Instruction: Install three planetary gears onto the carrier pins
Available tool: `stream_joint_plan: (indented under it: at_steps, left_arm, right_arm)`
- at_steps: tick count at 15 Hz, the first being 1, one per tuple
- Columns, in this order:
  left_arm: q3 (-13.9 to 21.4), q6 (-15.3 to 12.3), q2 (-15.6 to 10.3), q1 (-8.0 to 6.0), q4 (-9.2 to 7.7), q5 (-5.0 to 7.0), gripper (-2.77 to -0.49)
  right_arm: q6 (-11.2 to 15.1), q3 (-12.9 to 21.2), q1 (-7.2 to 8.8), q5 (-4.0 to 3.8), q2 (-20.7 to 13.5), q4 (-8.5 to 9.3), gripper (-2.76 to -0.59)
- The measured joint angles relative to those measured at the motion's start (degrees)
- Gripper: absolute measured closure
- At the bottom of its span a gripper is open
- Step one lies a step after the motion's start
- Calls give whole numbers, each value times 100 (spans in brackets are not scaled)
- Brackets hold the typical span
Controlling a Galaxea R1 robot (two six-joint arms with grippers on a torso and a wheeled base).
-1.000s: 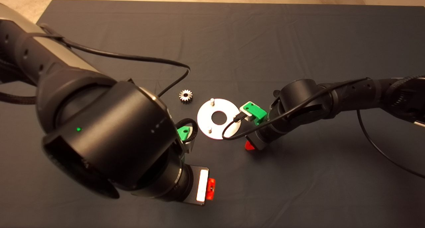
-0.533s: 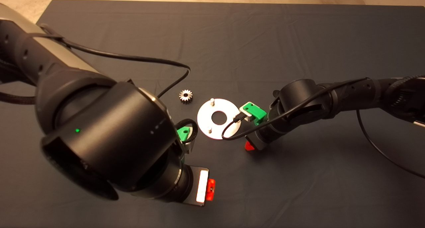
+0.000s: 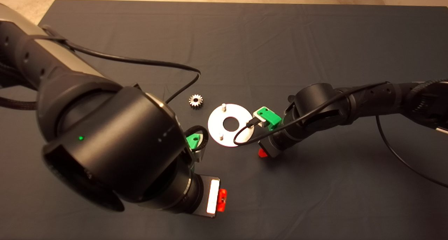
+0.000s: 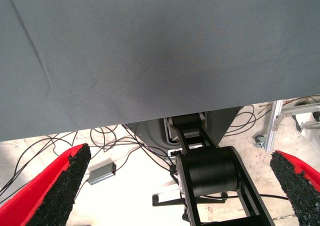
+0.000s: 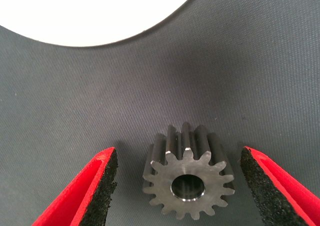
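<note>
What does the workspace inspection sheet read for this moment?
Surface: dark mat, wrinkled.
Job's things: flat shiny silver disc with two upright pins visible; one small silver spur gear lies beside it, another on the mat.
Clutter: nothing seen.
Grippers: right gripper open, straddling that gear without touching; left gripper open, empty.
Cables: black cable along the left arm, another looping over the disc.
Surroundings: floor, cables, metal frame.
</note>
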Motion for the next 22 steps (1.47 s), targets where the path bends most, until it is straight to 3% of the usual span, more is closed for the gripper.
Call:
stream_joint_plan:
  at_steps: [3,13,22]
  left_arm:
    - [10,0,0,2,0,0,-262]
    - [35,0,-1,0,0,0,-262]
    - [68,0,-2,0,0,0,-262]
  right_arm:
    - [91,-2,-2,0,0,0,-182]
    - [196,-2,0,0,-11,0,-137]
    - [255,-17,-2,0,-13,1,-136]
